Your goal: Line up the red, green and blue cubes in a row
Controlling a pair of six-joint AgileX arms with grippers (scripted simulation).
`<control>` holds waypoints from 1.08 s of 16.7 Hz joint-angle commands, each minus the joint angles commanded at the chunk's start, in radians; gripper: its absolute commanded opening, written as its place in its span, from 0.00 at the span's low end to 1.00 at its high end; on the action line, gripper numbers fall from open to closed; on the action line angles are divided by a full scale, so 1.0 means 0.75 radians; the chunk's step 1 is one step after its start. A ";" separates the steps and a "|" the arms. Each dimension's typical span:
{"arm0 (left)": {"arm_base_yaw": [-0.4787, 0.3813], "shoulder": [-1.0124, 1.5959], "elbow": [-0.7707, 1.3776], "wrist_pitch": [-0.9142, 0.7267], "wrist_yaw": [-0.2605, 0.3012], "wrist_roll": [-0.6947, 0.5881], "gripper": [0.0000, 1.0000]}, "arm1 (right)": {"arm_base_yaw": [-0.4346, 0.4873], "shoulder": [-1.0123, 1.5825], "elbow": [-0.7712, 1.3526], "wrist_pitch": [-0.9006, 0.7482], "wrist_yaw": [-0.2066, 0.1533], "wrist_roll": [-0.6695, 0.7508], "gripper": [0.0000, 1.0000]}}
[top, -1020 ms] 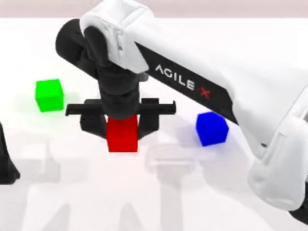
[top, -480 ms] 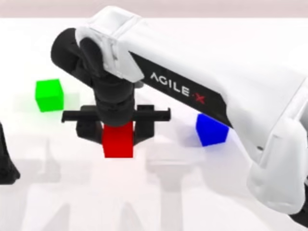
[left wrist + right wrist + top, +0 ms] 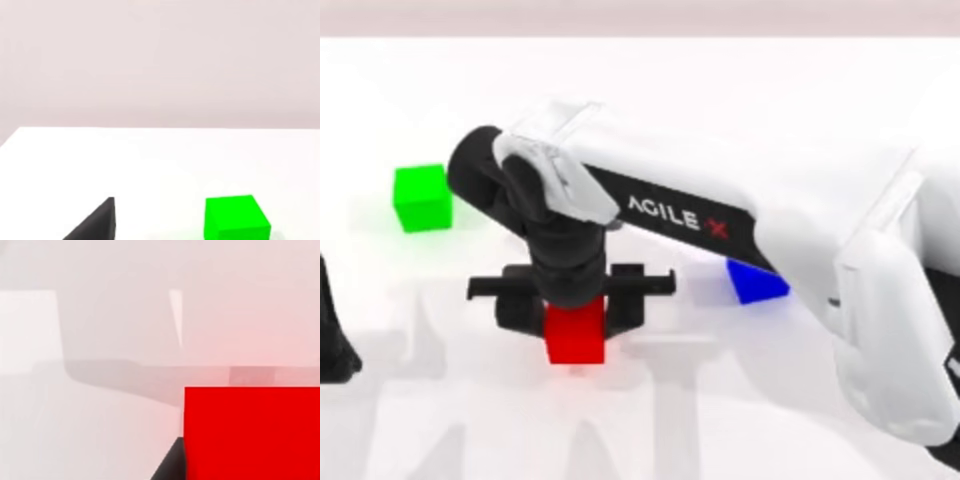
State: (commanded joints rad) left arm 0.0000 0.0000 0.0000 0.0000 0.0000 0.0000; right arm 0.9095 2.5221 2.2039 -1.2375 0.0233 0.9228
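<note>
Three plain solid cubes showed on the white desk (image 3: 840, 90). Right gripper (image 3: 574, 312) was clamped on the bright red cube (image 3: 574, 333), one black finger at each side of it. Bright green cube (image 3: 423, 198) sat well off to that gripper's left; bright blue cube (image 3: 753, 282), partly hidden under the arm, lay to its right. Left gripper (image 3: 332, 335) stayed parked at the desk's left edge; its opening could not be told.

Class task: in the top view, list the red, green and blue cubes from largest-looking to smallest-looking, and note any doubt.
1. red cube and green cube: look about alike, so unranked; the right gripper holds the red.
2. blue cube: looks smallest only because the right arm covers part of it.
</note>
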 joint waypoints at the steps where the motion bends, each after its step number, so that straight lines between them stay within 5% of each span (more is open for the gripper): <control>1: 0.000 0.000 0.000 0.000 0.000 0.000 1.00 | 0.000 0.000 0.000 0.000 0.000 0.000 0.00; 3: 0.000 0.000 0.000 0.000 0.000 0.000 1.00 | 0.000 0.000 0.000 0.000 0.000 0.000 0.00; 16: 0.000 0.000 0.000 0.000 0.000 0.000 1.00 | 0.000 0.000 0.000 0.000 0.000 0.000 0.98; 18: 0.000 0.000 0.000 0.000 0.000 0.000 1.00 | 0.000 0.000 0.000 0.000 0.000 0.000 1.00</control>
State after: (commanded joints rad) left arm 0.0000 0.0000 0.0000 0.0000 0.0000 0.0000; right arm 0.9095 2.5221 2.2039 -1.2375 0.0233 0.9228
